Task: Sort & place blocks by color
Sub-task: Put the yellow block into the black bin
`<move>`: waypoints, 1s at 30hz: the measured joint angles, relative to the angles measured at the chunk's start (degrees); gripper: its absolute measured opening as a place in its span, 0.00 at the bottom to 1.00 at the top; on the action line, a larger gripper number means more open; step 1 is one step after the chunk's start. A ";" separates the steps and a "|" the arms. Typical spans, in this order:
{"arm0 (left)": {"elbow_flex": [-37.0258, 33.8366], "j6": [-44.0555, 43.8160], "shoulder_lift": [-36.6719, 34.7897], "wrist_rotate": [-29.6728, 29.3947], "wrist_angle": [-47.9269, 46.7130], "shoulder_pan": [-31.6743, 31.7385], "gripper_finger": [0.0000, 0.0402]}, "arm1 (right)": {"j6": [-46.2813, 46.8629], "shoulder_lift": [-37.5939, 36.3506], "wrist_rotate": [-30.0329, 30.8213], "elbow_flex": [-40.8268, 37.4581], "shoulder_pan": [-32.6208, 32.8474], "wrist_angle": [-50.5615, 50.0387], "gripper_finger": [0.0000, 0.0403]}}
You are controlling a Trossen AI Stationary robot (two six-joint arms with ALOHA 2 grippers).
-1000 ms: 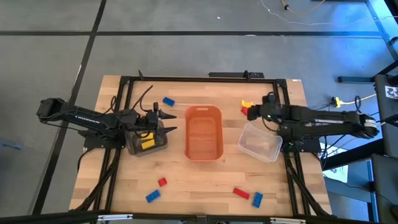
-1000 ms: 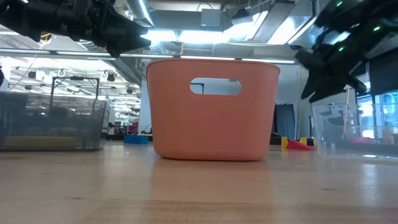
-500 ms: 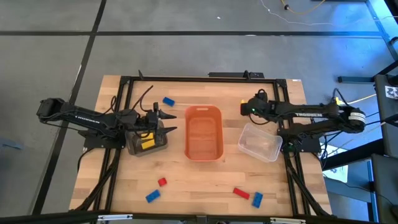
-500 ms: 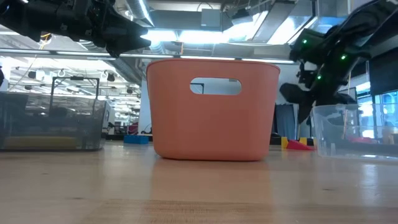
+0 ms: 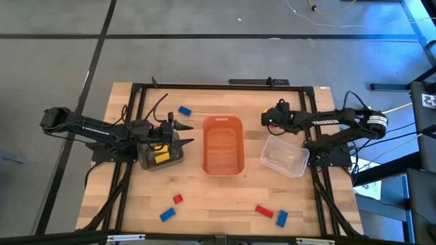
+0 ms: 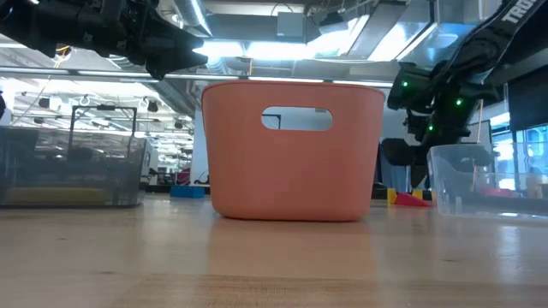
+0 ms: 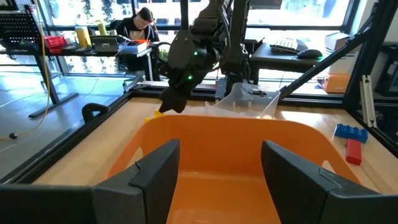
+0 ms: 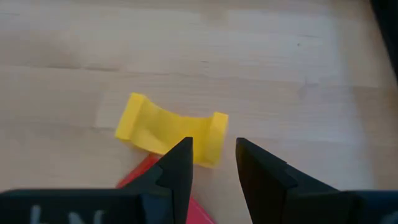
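Wooden bench (image 5: 218, 204) carries an orange tub (image 5: 223, 144) at centre, with blocks scattered around it. Pickup seems the step in hand: the right tool (image 8: 211, 163) hangs narrowly parted over a yellow block (image 8: 166, 129) beside a red block (image 8: 144, 174), gripping nothing. Next it likely must drop and close. The left tool (image 7: 219, 168) waits half open, empty, beside the tub.

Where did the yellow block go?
The yellow block lies on the table's far right side, under the right gripper, touching a red block, behind the clear bin.
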 joint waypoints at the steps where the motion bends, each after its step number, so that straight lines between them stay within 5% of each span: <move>1: 0.00 0.00 0.00 0.00 -0.01 -0.01 0.54 | 0.02 0.40 -0.03 0.00 0.00 0.77 0.31; 21: 0.00 -0.13 0.00 0.02 -0.07 -0.07 0.54 | 1.33 4.12 1.53 -0.02 -0.02 4.10 0.30; 30: 0.00 -0.27 0.00 0.02 -0.19 -0.07 0.54 | 1.33 4.12 1.41 -0.04 -1.48 4.05 0.18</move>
